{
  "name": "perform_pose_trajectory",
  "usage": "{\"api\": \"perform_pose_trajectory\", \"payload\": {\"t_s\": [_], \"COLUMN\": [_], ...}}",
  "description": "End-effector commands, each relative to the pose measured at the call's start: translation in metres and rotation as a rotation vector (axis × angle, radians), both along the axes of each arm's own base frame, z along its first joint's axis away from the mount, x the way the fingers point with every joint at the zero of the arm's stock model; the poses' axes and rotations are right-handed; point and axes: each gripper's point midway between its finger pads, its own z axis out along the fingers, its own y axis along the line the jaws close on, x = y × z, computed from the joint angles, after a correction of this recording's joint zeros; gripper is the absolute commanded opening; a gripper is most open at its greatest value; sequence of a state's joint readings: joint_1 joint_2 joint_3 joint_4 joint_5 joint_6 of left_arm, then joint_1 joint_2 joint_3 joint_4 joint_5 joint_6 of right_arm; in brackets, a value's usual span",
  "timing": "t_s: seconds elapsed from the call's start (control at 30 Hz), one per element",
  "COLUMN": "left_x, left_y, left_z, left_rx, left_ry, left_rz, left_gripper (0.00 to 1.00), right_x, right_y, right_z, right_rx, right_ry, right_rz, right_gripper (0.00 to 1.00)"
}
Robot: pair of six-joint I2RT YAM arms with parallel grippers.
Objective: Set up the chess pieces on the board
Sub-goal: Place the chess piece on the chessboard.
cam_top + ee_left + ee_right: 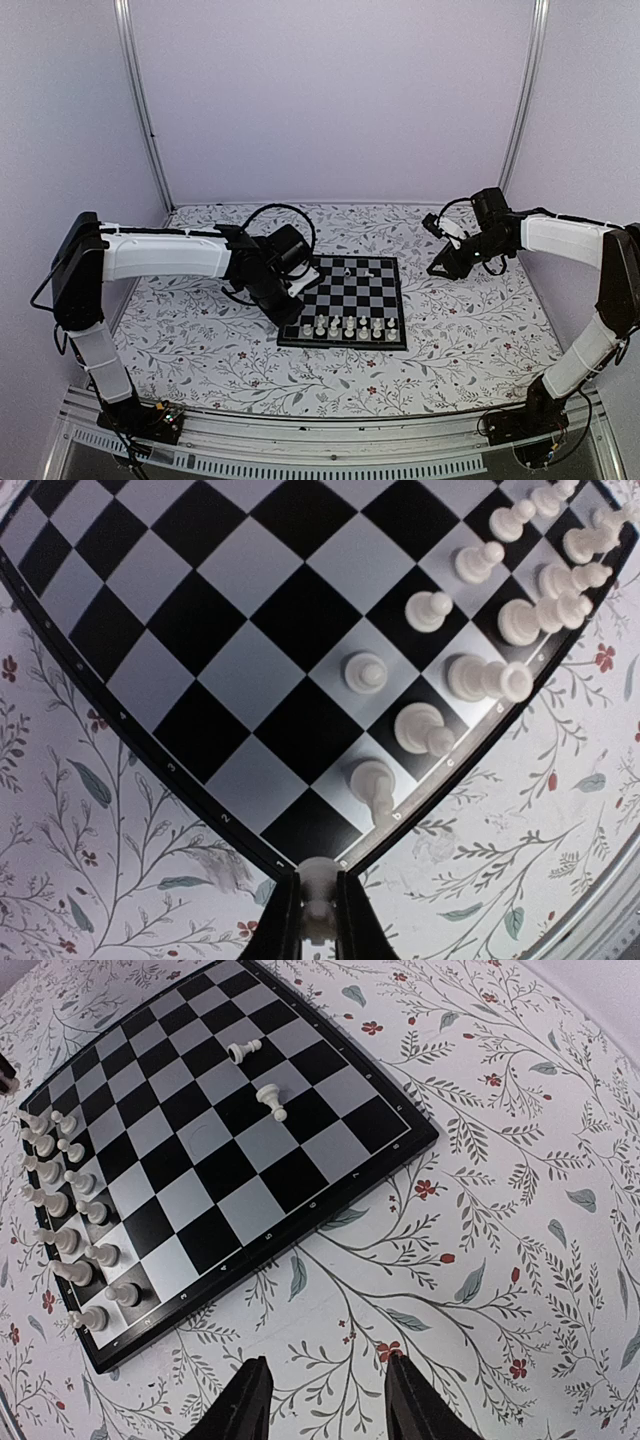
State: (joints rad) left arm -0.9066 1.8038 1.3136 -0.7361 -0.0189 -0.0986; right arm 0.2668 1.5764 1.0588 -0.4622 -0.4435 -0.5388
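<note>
While your left gripper (318,888) is pinched narrow on a single white chess piece (318,918), it hangs just off the near-left corner of the chessboard (375,292), over the floral-patterned table (470,330).

For writing, look at the board's thin black border in the left wrist view. Small white coordinate marks run along it. The digits 2, 3 and 4 can be read up one edge. The marks on the other edge look like small letters, too faint to read for certain.

The chessboard is a flat square of black and pale grey-white checks, lying mid-table between your two arms. Most of the white chess pieces (349,327) stand in two rows along the edge nearest the arm bases. Round-topped pawns (430,610) form the inner row, and taller pieces (488,678) stand behind them on the edge rank. All are glossy cream-white, each smaller than its square.

Two loose pieces (272,1100) sit on the far part of the board, well apart from the rows. Both look tipped onto their sides.

Your right gripper (328,1365) hovers over the table off the board's right side. Its fingers (250,1400) stand partly apart with nothing between them.
</note>
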Motion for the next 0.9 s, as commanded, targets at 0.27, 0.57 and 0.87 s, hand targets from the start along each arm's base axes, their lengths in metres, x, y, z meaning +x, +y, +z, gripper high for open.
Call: {"api": "perform_pose_trajectory", "payload": {"t_s": [0.27, 0.57, 0.87], "left_x": [-0.001, 0.000, 0.000], "left_y": [0.009, 0.010, 0.013], "left_z": [-0.015, -0.031, -0.044], "left_rx": [-0.046, -0.024, 0.004], "left_ry": [0.056, 0.084, 0.104], "left_rz": [0.046, 0.052, 0.055], "left_gripper": [0.07, 0.08, 0.10], "right_x": [-0.001, -0.002, -0.002], "right_y": [0.000, 0.000, 0.000], "right_z": [-0.005, -0.006, -0.006], "right_rx": [0.003, 0.005, 0.005], "right_ry": [0.012, 0.015, 0.017], "right_rz": [0.008, 0.010, 0.011], "right_gripper": [0.41, 0.41, 0.41]}}
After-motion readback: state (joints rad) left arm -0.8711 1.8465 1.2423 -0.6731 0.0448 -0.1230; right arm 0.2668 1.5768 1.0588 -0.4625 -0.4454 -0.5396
